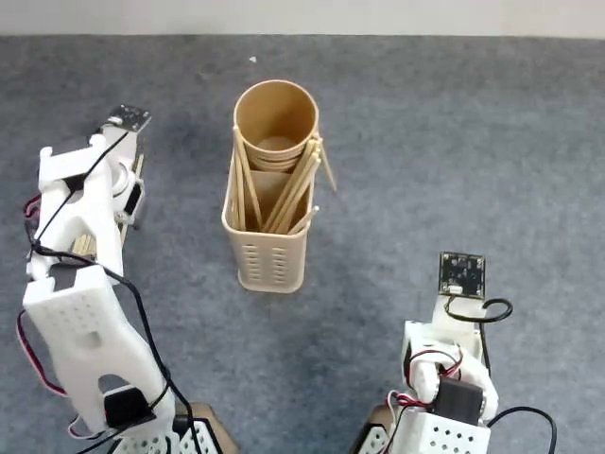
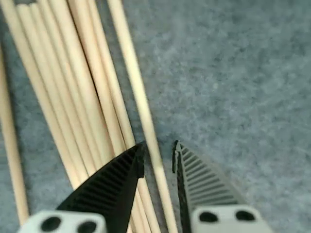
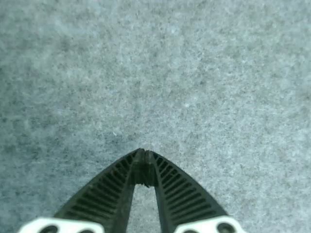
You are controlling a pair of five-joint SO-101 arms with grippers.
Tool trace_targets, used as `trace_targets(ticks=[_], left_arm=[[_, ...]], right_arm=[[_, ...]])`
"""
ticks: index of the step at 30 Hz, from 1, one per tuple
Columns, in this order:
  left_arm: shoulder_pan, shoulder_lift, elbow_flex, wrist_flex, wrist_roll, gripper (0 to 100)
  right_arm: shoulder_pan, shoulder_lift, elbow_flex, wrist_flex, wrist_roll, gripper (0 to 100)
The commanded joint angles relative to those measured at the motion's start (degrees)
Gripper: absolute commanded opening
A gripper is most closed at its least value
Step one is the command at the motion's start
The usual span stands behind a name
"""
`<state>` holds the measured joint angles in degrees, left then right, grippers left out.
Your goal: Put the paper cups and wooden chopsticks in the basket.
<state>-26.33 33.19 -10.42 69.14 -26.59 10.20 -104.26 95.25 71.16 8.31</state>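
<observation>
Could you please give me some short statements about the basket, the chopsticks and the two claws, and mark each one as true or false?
1. The basket holds stacked paper cups and some chopsticks. True.
2. The right claw is shut on a chopstick. False: it is shut on nothing, above bare carpet.
3. The left claw is open, with a single chopstick between its jaws. True.
4. Every chopstick is already in the basket. False: loose chopsticks lie on the carpet by the left claw.
</observation>
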Motion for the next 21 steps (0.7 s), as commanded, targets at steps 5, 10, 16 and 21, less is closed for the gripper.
trace_targets(ticks=[5,10,16,21], left_arm=[[-2.0,0.2,-2.9,-0.4,0.6,13],[1.1,0.1,0.5,0.4,-3.2,2],[6.1,-1.0,-1.0,8.3,-3.3,0],[9.8,-8.1,-8.0,15.7,0.4,0]], right_arm=[[0.4,-0.7,7.8,0.2,-0.7,0.5],[0.4,-0.7,7.8,0.2,-0.7,0.5],[0.4,-0.7,7.8,0.2,-0.7,0.5],[0.4,-0.7,7.8,0.2,-0.7,0.5]])
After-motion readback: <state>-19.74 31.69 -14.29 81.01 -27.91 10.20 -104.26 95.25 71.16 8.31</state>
